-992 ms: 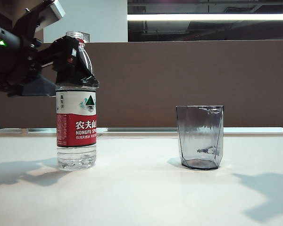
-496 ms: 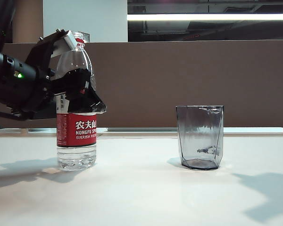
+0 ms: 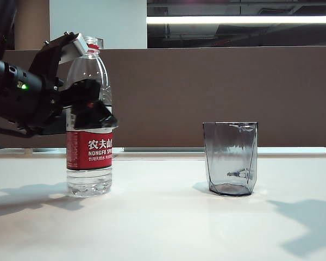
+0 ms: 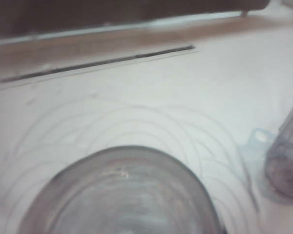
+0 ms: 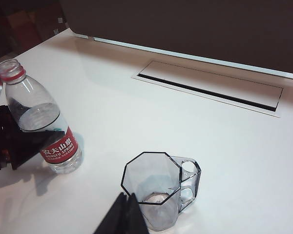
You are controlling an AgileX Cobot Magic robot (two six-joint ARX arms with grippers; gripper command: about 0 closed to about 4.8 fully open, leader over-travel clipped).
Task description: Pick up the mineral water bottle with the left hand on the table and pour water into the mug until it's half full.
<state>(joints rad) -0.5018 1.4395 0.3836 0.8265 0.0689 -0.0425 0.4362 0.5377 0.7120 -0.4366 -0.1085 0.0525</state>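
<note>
Clear thin plastic, the mineral water bottle (image 3: 88,117) stands uncapped on the desk (image 3: 163,217), left of the mug (image 3: 230,157); likely squashy, best held mid-body. Left end effector (image 3: 92,111) straddles its label top, grip unclear. Left wrist view: blurred bottle and part of the mug. Right wrist view: right end effector (image 5: 124,217) near the mug, cropped, apparently closed.
</note>
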